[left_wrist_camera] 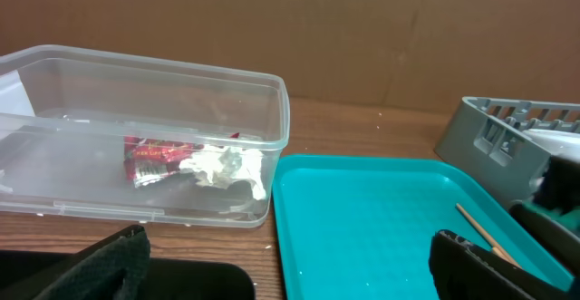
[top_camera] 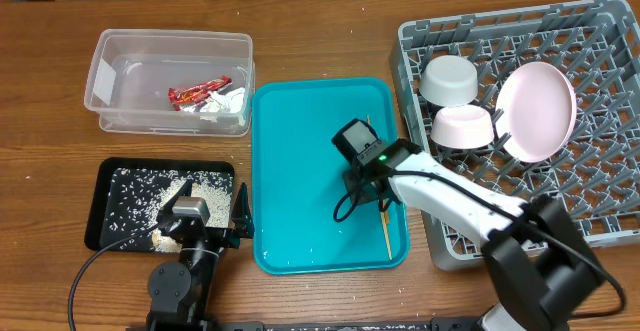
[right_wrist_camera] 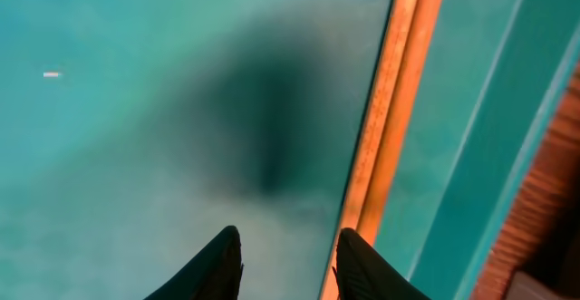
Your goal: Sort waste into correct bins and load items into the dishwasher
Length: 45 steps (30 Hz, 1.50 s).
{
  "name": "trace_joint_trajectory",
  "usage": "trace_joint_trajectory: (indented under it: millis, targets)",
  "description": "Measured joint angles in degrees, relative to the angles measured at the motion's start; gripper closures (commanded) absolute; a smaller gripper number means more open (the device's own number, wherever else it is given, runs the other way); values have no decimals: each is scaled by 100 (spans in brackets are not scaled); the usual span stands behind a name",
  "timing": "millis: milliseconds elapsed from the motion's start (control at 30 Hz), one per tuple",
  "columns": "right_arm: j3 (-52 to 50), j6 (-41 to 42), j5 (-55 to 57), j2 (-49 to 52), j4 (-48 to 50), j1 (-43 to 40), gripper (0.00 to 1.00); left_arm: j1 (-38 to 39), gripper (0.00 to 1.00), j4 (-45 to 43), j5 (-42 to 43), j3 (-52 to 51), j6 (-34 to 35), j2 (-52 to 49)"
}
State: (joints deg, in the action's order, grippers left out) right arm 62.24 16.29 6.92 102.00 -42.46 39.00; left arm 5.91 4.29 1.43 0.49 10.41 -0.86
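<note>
**Only the chopsticks left to load**

The chopsticks [right_wrist_camera: 390, 128] lie side by side by the teal tray's [top_camera: 300, 171] right rim, thin smooth wood on slick plastic. Your right gripper [right_wrist_camera: 285, 246] hovers beside them, narrowly parted and empty. The left gripper [left_wrist_camera: 290, 239] gapes wide. The wrapper [left_wrist_camera: 154, 159] and tissue [left_wrist_camera: 222, 166] are in the clear tub [top_camera: 110, 81], the rice [top_camera: 150, 196] is on the black tray [top_camera: 100, 186], and the bowls [top_camera: 448, 79] and plate [top_camera: 537, 111] are racked [top_camera: 600, 211]. You can't see a cup.
</note>
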Motion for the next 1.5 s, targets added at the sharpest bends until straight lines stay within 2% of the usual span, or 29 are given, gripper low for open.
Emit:
trace_joint_trajectory:
  millis: [200,267,500,533,800,1033,1500]
  targets:
    - [0,-2,101,275,44,0,67,0,0,0,0,0,0,0]
    - [0,-2,105,275,39,0,71,0,0,0,0,0,0,0]
    - [11,-4,131,245,-245,2,69,2,0,0,0,0,-2,0]
    - [11,0,133,203,-302,4,66,2,0,0,0,0,0,0]
    - [76,15,173,-356,-319,-120,64,2,0,0,0,0,0,0]
    - [81,15,238,-280,-232,-417,64,0,0,0,0,0,-2,0]
    - [81,20,81,184,-66,-481,63,2,0,0,0,0,-2,0]
